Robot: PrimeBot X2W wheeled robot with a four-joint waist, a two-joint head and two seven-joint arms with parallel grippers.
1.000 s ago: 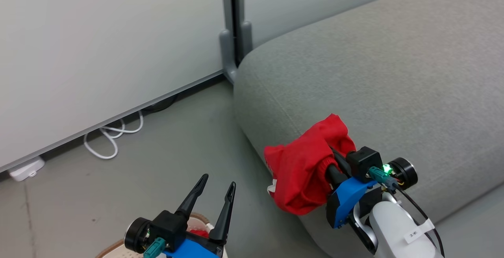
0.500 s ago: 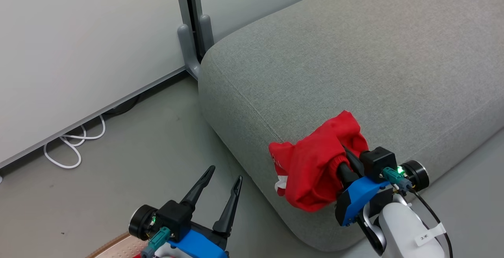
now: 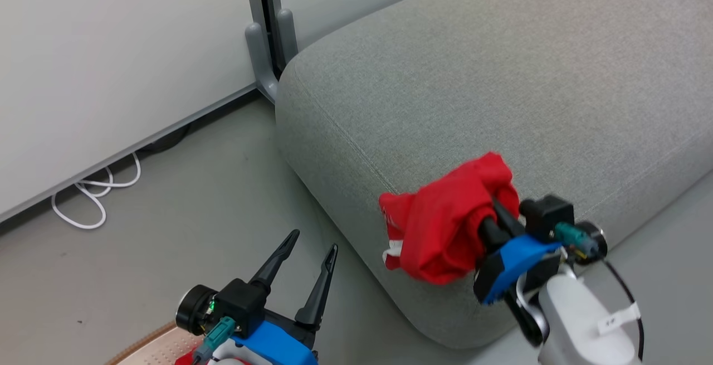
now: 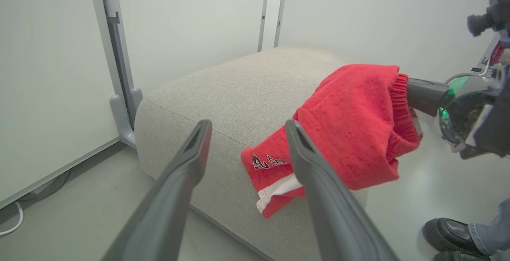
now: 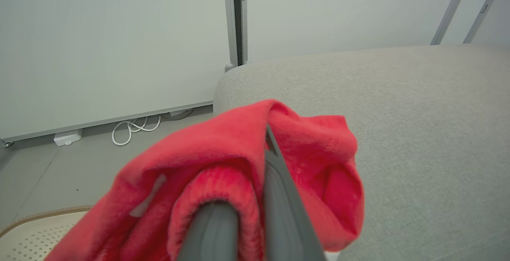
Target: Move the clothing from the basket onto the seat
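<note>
My right gripper (image 3: 493,217) is shut on the clothing (image 3: 443,231), a bunched red garment that wraps its fingers. In the left wrist view the clothing (image 4: 350,125) shows white trim and black-white lettering at its lower corner. It hangs at the front edge of the grey seat (image 3: 501,75); I cannot tell whether it touches. The right wrist view has the cloth (image 5: 223,153) draped over my right gripper (image 5: 266,149), with the seat (image 5: 418,113) beyond. My left gripper (image 3: 312,241) stands open over the floor, nothing between its fingers (image 4: 187,161). The basket (image 3: 150,348) peeks in at the lower left, with a bit of red in it.
A grey panel post (image 3: 262,30) stands at the seat's far left corner. A white cable (image 3: 94,198) lies along the wall's foot. A person's black shoe (image 4: 450,233) is on the floor by the seat. The basket's rim (image 5: 32,221) lies below my left gripper.
The head view has swung right, so the post and cable sit further left. My right gripper has moved sideways slightly with the garment. The left gripper stays open.
</note>
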